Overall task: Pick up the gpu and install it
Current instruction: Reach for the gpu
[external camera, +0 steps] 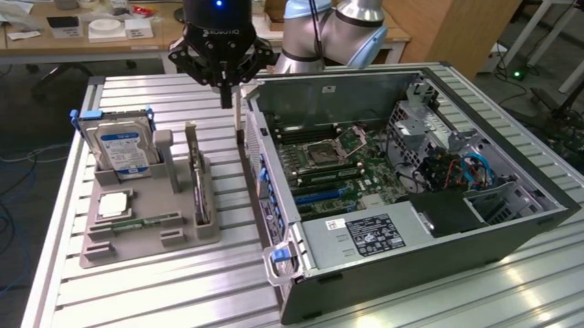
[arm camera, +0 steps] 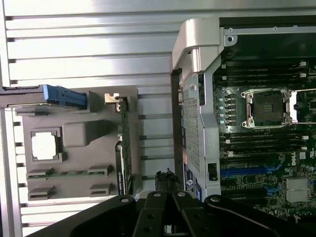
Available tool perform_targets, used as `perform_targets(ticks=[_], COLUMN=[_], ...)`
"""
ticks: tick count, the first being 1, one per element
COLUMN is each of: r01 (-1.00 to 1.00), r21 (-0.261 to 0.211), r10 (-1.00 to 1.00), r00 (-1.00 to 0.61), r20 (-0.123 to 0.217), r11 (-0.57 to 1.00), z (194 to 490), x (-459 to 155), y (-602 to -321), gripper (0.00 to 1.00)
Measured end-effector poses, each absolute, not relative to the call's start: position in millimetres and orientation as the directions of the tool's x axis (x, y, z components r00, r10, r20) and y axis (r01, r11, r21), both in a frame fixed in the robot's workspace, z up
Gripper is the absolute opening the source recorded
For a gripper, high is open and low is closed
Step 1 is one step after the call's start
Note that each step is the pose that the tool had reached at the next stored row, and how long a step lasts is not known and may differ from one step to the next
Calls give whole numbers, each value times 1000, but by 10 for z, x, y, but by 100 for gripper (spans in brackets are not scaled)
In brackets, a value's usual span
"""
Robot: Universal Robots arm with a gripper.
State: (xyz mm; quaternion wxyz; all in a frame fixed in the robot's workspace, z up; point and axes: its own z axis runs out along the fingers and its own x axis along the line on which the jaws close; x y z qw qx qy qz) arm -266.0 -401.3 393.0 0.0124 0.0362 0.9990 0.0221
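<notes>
Overhead room light is falling evenly; glare is streaking the slatted metal table (external camera: pixel 520 273) and washing out the rim of the computer case (arm camera: pixel 195 42) in the wrist view, while shadow is pooling inside.

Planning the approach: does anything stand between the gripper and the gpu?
Nothing visible does. The gripper hangs over the table strip between gray holder and case; the gpu stands upright in that holder, top edge uncovered.

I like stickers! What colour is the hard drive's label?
The label is mostly blue; the exterior view shows it best.
</notes>
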Motion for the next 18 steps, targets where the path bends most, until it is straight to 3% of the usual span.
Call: perform_targets(ticks=[18], r01=[72], r21=[45], r10=[73], r00=[-997], r20=[-23], r11=[996], z=[3928], x=[-2791], y=[-4019], gripper=[11])
